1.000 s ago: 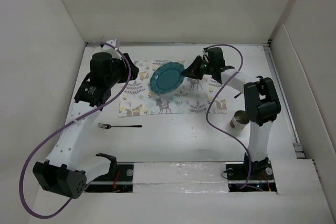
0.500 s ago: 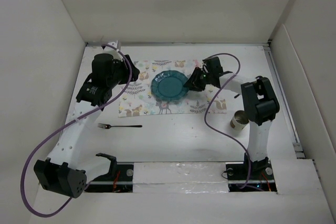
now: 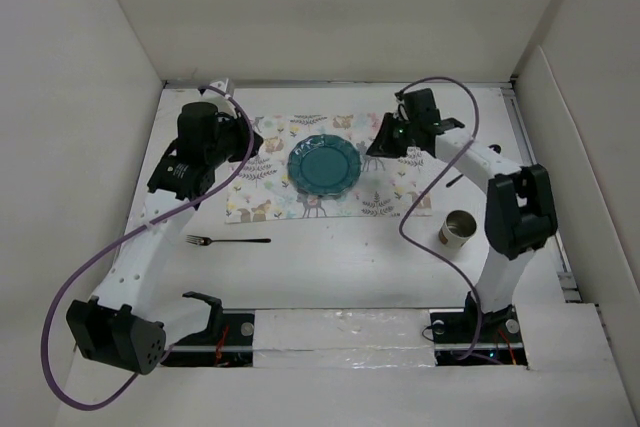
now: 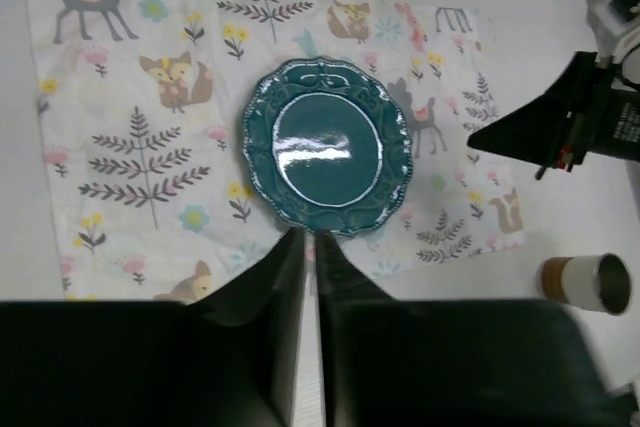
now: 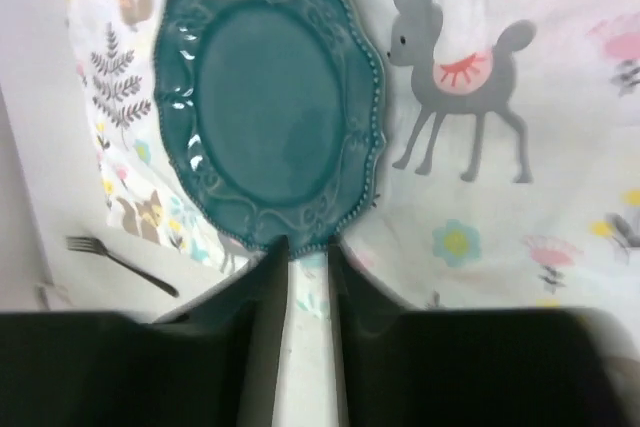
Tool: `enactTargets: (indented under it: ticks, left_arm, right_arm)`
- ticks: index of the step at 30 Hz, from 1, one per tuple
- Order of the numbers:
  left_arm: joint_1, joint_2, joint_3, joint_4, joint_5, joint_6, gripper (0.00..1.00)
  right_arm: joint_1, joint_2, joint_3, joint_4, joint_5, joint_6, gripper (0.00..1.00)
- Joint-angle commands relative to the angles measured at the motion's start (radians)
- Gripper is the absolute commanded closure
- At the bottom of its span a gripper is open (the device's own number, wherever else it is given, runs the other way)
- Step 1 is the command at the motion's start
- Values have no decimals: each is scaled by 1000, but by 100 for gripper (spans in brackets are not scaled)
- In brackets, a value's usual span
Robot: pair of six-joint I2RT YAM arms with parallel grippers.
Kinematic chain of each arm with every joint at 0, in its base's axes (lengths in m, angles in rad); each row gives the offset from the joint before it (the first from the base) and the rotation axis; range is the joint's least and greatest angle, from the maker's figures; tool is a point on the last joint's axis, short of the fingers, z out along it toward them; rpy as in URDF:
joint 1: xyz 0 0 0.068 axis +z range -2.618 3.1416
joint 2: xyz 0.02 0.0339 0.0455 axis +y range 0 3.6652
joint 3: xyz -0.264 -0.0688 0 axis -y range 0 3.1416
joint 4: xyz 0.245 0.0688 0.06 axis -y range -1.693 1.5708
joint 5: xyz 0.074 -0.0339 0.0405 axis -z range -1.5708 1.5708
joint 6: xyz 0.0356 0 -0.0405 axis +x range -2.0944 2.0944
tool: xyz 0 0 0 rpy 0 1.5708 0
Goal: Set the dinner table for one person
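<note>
A teal plate [image 3: 323,165] lies flat in the middle of the animal-patterned placemat [image 3: 268,199] on the white dinner table [image 3: 330,272]. My left gripper [image 3: 260,141] hovers over the mat's left end, shut and empty; in its wrist view its tips [image 4: 308,238] sit just short of the plate [image 4: 327,147]. To the plate's right, my right gripper [image 3: 373,150] is raised off it, shut with nothing between the jaws. Its wrist view shows the tips [image 5: 308,247] just short of the plate's rim [image 5: 270,97], not touching.
A fork [image 3: 228,240] lies on the table in front of the mat's left corner. A cup [image 3: 459,229] stands right of the mat, beside the right arm. White walls close in the table at the left, back and right.
The right gripper set the tilted plate down flat on the placemat, let go, drew back up to the right and shut. The left gripper has shut too.
</note>
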Motion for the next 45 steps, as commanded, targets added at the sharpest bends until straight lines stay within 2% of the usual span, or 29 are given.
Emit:
enactTargets:
  ticks: [1, 2, 5, 6, 7, 10, 12, 13, 15, 16, 17, 19, 21, 24, 27, 33, 37, 39, 40, 45]
  left_arm:
    - [2, 10, 26, 35, 58, 14, 100]
    - [2, 14, 29, 31, 71, 18, 100]
    - [2, 25, 29, 41, 134, 22, 100]
    - [2, 30, 28, 45, 161, 24, 100]
    - [2, 31, 17, 56, 173, 27, 100]
    - [2, 37, -9, 71, 206, 44, 100]
    - [2, 59, -24, 67, 207, 74, 99]
    - [-7, 66, -29, 56, 204, 80, 93]
    - [-35, 71, -46, 54, 172, 93, 85]
    - [-53, 69, -49, 42, 157, 96, 77]
    - [-79, 69, -50, 33, 134, 100, 74]
    - [-174, 82, -54, 7, 3, 119, 68]
    - [-231, 86, -54, -10, -51, 122, 67]
    - [-245, 73, -86, 2, -27, 107, 67]
    - [-245, 56, -107, 30, 17, 90, 67]
    - [-245, 25, -141, 38, 42, 82, 66]
    - [-245, 0, -178, 47, 84, 65, 67]
    - [-245, -15, -219, 61, 141, 44, 67]
    - [-254, -21, -228, 68, 151, 38, 67]
    - [-274, -58, -250, 25, 117, 56, 67]
  right_arm:
    - [-37, -192, 14, -102, 98, -118, 95]
    - [-38, -284, -9, -118, 128, -131, 100]
    - [-71, -435, -133, -206, 269, -145, 100]
    - [-84, -531, -194, -280, 321, -116, 100]
    - [-84, -574, -220, -322, 447, -93, 100]
    - [-93, -765, -358, -425, 566, -17, 100]
    - [-107, -873, -423, -454, 562, 23, 100]
    - [-132, -888, -463, -467, 559, 36, 98]
    - [-142, -895, -483, -508, 554, 54, 86]
    - [-153, -886, -487, -520, 551, 62, 73]
    - [-153, -879, -484, -542, 548, 65, 67]
    - [-153, -854, -484, -560, 521, 73, 55]
    - [-153, -842, -489, -553, 514, 76, 55]
    - [-153, -820, -503, -502, 507, 73, 54]
    - [-153, -767, -512, -465, 505, 71, 54]
    - [-153, -661, -530, -378, 502, 82, 63]
    - [-153, -647, -547, -336, 573, 112, 79]
    - [-153, -626, -543, -336, 591, 114, 84]
    - [-153, -601, -538, -347, 611, 119, 99]
    - [-122, -616, -400, -447, 677, 122, 100]
